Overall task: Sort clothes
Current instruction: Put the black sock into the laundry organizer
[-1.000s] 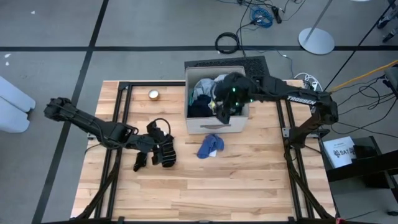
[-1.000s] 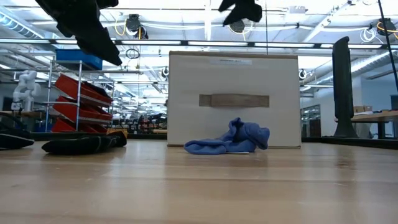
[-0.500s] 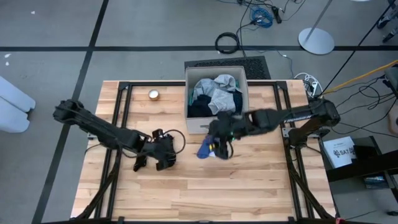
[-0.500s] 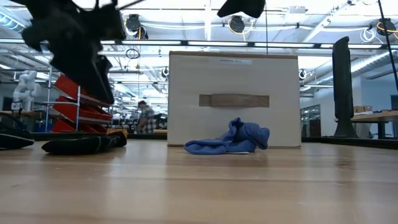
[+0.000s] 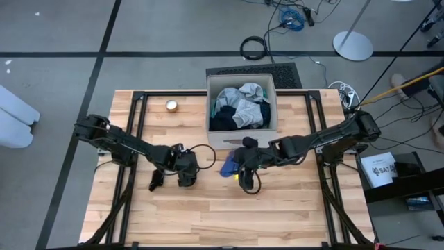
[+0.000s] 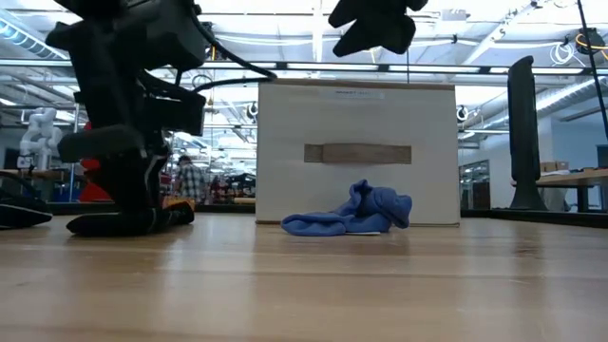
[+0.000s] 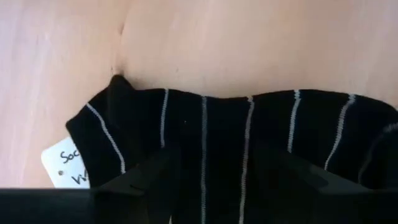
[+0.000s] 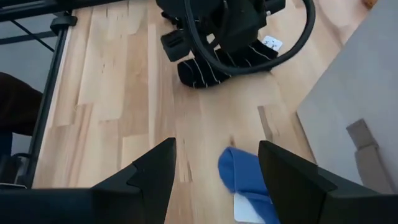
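Note:
A black sock with thin white stripes (image 7: 249,130) lies flat on the wooden table, a white tag (image 7: 65,162) at one end. My left gripper (image 7: 217,186) points steeply down right over it (image 5: 186,173), open, one finger on each side of the sock's middle. A crumpled blue sock (image 5: 229,165) lies on the table before the beige box (image 6: 356,152). My right gripper (image 8: 214,186) hangs open well above the blue sock (image 8: 245,180), slanting down toward it. Several more clothes (image 5: 239,107) fill the box. My left gripper stands at the striped sock's middle from above, fingers (image 7: 146,180) spaced along its length. Dark fingers against dark cloth: I cannot tell whether they touch it. The sock lies flat on the table.
Another small black sock (image 5: 156,180) lies left of the striped one. A small round object (image 5: 171,105) sits at the far left of the table. The box's front wall (image 5: 239,142) stands just behind the blue sock. Bare wood lies toward the near edge.
My left gripper has sunk onto the striped sock and tipped steeply downward, moving a little toward the table's right. My right gripper has swung from above the box toward the near edge and down, ending over the blue sock. Neither sock has moved.

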